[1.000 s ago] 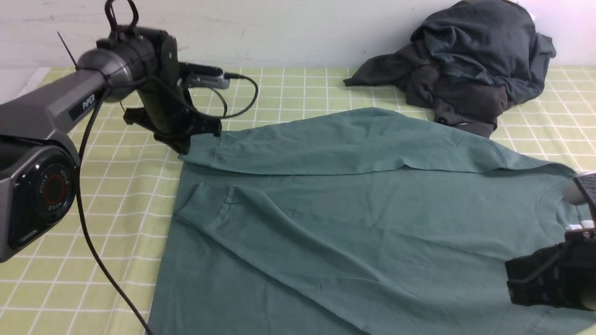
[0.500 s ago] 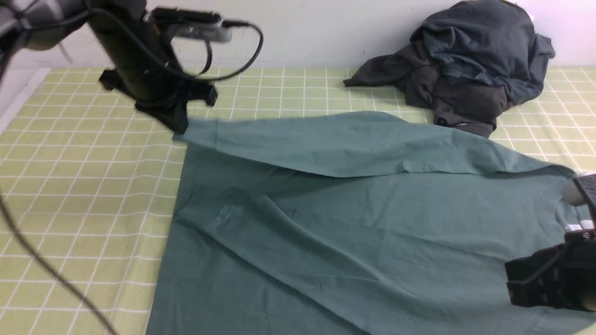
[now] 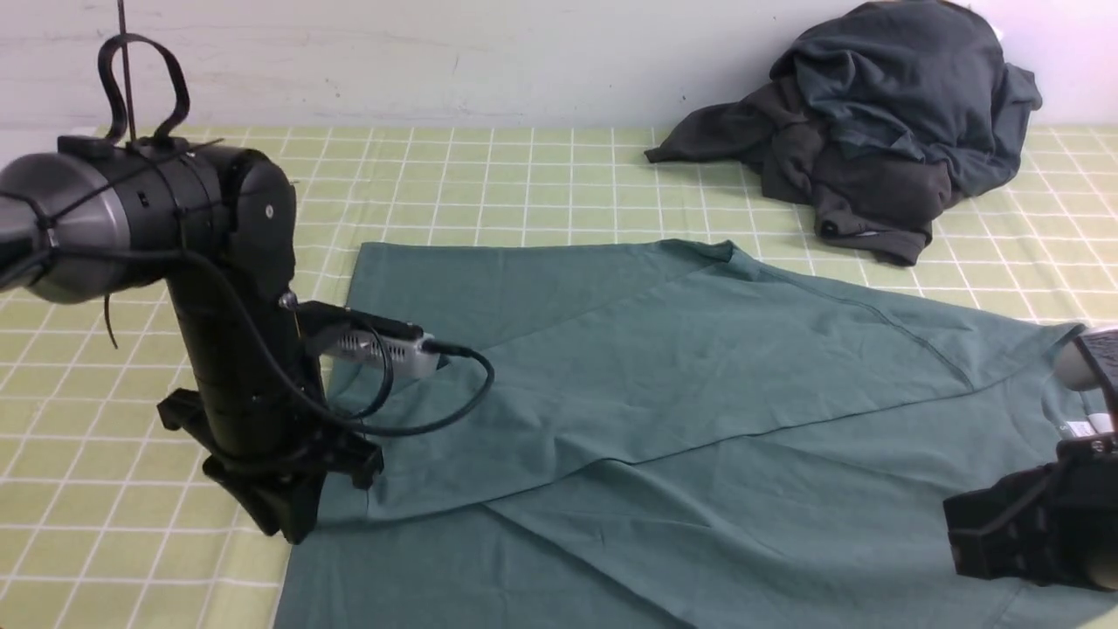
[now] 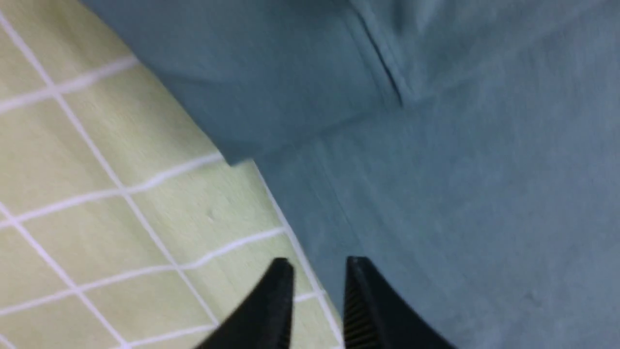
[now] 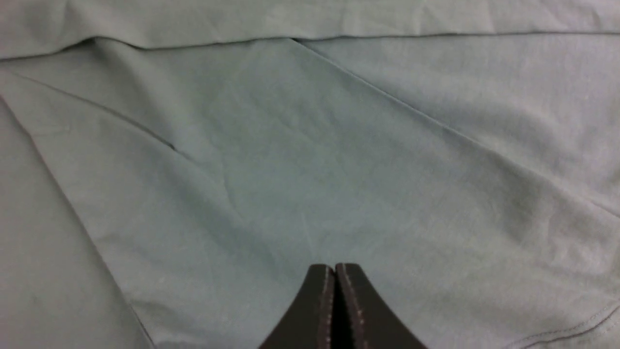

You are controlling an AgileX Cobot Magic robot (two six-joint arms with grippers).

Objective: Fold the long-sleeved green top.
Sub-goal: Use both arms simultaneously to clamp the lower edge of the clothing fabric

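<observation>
The green long-sleeved top point(image 3: 699, 393) lies flat on the checked cloth. One sleeve point(image 3: 559, 411) is folded diagonally across the body, and its cuff point(image 3: 384, 498) ends near the left edge. My left gripper point(image 3: 293, 528) points down beside that cuff. In the left wrist view it point(image 4: 317, 264) is open and empty, straddling the top's edge point(image 4: 460, 194), with the cuff point(image 4: 290, 97) just beyond. My right gripper point(image 3: 956, 542) hovers low over the top near the collar label point(image 3: 1079, 428). In the right wrist view it point(image 5: 334, 266) is shut and empty above the fabric point(image 5: 310, 145).
A pile of dark charcoal and slate garments point(image 3: 873, 122) lies at the back right against the wall. The yellow-green checked tablecloth point(image 3: 524, 175) covers the table. My left wrist camera and its looping cable point(image 3: 384, 354) hang over the top's left part.
My left gripper lifted the sleeve cuff at the far left, carried it toward the near side, laid the sleeve diagonally across the body and let go. The right arm has not moved.
</observation>
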